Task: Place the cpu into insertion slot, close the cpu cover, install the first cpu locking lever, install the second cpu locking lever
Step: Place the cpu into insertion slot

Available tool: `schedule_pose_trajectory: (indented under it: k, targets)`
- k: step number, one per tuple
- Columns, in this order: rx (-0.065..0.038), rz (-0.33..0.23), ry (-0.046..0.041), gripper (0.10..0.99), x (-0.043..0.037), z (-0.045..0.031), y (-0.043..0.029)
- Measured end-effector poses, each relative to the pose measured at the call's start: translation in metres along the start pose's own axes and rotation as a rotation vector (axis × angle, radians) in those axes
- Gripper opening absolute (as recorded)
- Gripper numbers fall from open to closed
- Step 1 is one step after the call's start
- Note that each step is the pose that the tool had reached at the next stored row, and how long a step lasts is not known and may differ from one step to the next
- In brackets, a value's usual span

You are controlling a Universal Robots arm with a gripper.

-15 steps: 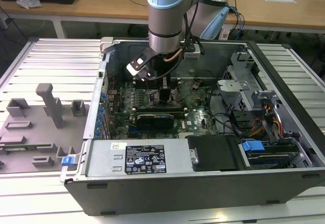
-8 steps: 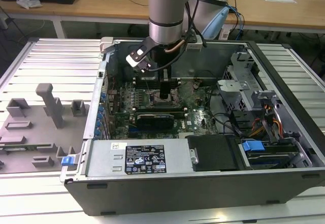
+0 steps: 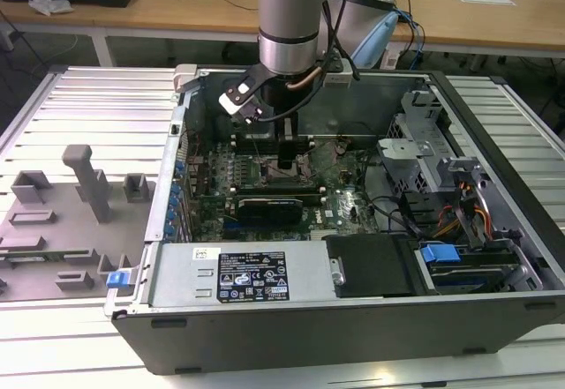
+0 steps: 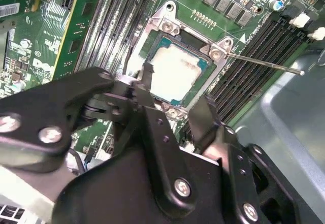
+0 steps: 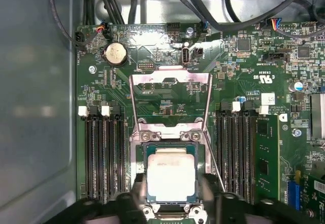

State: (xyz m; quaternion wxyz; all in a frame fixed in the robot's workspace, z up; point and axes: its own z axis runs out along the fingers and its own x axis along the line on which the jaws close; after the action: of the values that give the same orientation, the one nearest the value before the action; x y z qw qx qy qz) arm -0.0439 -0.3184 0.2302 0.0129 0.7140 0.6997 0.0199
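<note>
directly beneath the black gripper (image 5: 171, 196), near the middle of the green motherboard (image 5: 167, 41), the small flat square cpu (image 5: 170, 181) with its pale silver-beige metal top is seen lying level inside the insertion slot (image 5: 170, 146), a small square black-rimmed socket, so the placing is judged done or all but done. the gripper (image 3: 287, 167) is lowered deep into the case and is set close over the chip in both wrist views; whether the chip is clamped or free cannot be told. the relation that matters is taken to be that of the cpu cover (image 5: 170, 73), a thin square silver-grey metal frame with a large window: it is swung open on its hinge and lies across the socket from the gripper body, with bare board seen through the window, so it is not yet closed. how steeply it is tipped cannot be told. a thin silver locking lever (image 4: 264, 63) is seen unlatched, its long axis running from a socket corner out over the long black memory slots (image 5: 104, 158). one arm alone is at work, so no choice of hand arises. the board is judged a flat, hard, crowded surface at the bottom of the open dark grey computer case (image 3: 494, 310); room is judged tight, with memory slots close on two sides of the socket, a grey case wall (image 5: 35, 107) near, and black cables (image 5: 223, 10) hung past the board's edge.
</note>
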Motion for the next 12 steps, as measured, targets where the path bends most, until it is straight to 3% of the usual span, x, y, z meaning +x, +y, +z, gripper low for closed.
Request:
schedule_pose_trajectory:
  k: [1, 5, 6, 9, 12]
  targets:
    - [0.000, 0.000, -0.0002, 0.533, 0.0000, 0.0000, 0.0000]
    - [0.000, 0.000, -0.0015, 0.290, 0.0000, 0.0000, 0.0000]
    - [0.000, 0.000, -0.0018, 0.290, 0.0000, 0.0000, 0.0000]
    - [0.000, 0.000, -0.0028, 0.110, 0.0000, 0.0000, 0.0000]
    - [0.000, 0.000, -0.0042, 0.106, 0.0000, 0.0000, 0.0000]
